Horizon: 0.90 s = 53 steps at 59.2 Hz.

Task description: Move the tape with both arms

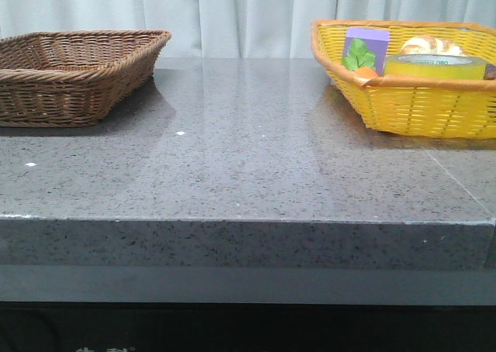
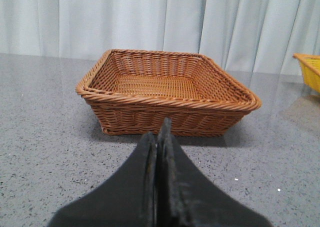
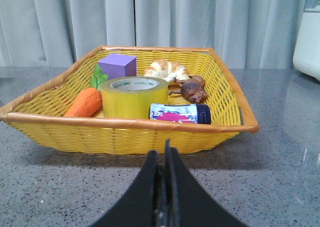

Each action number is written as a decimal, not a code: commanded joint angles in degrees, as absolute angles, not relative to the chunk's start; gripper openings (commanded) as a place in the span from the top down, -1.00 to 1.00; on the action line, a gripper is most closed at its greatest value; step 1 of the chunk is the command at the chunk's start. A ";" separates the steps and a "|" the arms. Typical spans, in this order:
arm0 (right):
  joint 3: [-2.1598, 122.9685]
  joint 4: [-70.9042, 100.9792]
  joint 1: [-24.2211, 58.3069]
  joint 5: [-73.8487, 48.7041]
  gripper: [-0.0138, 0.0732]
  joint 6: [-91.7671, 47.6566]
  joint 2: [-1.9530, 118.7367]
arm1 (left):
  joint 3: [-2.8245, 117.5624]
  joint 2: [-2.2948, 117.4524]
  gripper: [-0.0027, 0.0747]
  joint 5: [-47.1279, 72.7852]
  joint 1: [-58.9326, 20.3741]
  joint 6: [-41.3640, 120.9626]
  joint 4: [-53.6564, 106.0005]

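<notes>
I see the tape (image 3: 134, 96) lying flat in the yellow basket (image 3: 125, 134) at the bench's right edge, beyond my clenched right gripper (image 3: 163, 159); left gripper (image 2: 159, 139) clenched too; both apparently empty.

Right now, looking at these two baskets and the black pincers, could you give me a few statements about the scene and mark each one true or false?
1. The tape sits inside the yellow basket. True.
2. The brown basket holds a carrot. False: nothing shows inside it; the carrot lies in the yellow basket beside the tape.
3. The left pincer is shut, holding nothing. True.
4. The right pincer grips the tape. False: it is shut on nothing, outside the basket and apart from the tape.
5. The purple box stands on the table between the baskets. False: it is in the yellow basket, behind the tape.
</notes>
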<state>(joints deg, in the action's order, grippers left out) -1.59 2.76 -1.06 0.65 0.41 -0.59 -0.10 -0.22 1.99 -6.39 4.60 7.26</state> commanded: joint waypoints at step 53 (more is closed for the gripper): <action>42.43 2.74 -1.34 -32.13 0.95 0.00 22.49 | 48.07 28.30 0.98 30.49 -6.36 4.57 7.93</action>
<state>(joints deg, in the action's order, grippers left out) 39.39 2.76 -1.06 -33.18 0.41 18.47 45.23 24.42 31.75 -6.39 4.60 7.39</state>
